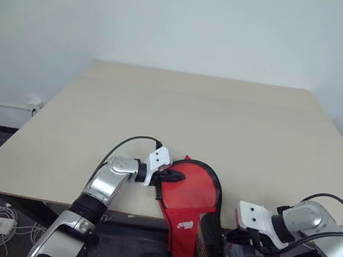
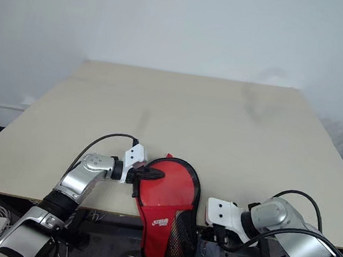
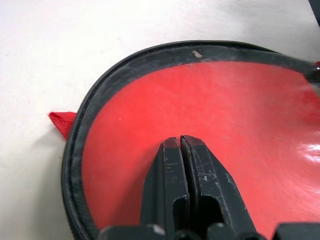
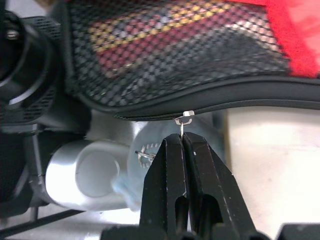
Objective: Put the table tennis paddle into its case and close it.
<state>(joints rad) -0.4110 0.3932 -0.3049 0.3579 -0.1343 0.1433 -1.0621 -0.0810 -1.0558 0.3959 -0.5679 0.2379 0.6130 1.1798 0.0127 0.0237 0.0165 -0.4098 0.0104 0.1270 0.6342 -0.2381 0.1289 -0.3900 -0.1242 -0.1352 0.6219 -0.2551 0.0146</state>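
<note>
One case (image 1: 190, 209) lies at the table's (image 1: 192, 112) near edge, its long axis running toward the robot: the round head rests on the tabletop and the narrow mesh-pocket end hangs over the edge. One left gripper (image 3: 180, 142), jaws closed together, presses its tips on the red face of the head. One right gripper (image 4: 182, 140), also closed, pinches the small metal zipper pull (image 4: 185, 120) at the case's black rim.
</note>
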